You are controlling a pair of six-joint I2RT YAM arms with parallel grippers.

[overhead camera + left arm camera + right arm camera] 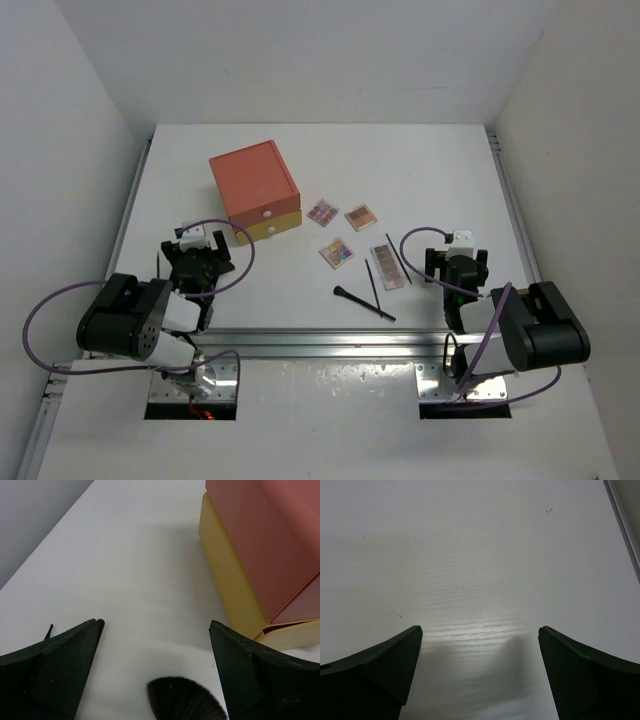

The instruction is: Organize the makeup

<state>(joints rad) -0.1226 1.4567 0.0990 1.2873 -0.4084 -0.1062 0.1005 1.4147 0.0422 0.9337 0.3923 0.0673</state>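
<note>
Three square eyeshadow palettes [322, 211], [360, 216], [337, 252] and a longer palette [388, 265] lie mid-table. A black brush [363, 302] and two thin black pencils [372, 285], [398, 258] lie beside them. My left gripper [203, 252] is open, low over the table left of the palettes. In the left wrist view [156, 625] a dark fan-shaped brush head [184, 700] lies between its fingers, untouched. My right gripper [452, 258] is open and empty over bare table [480, 629], right of the long palette.
An orange-and-yellow drawer box [255, 190] stands at the back left; it fills the right of the left wrist view [265, 565]. A thin black stick [158, 265] lies left of my left gripper. White walls enclose the table.
</note>
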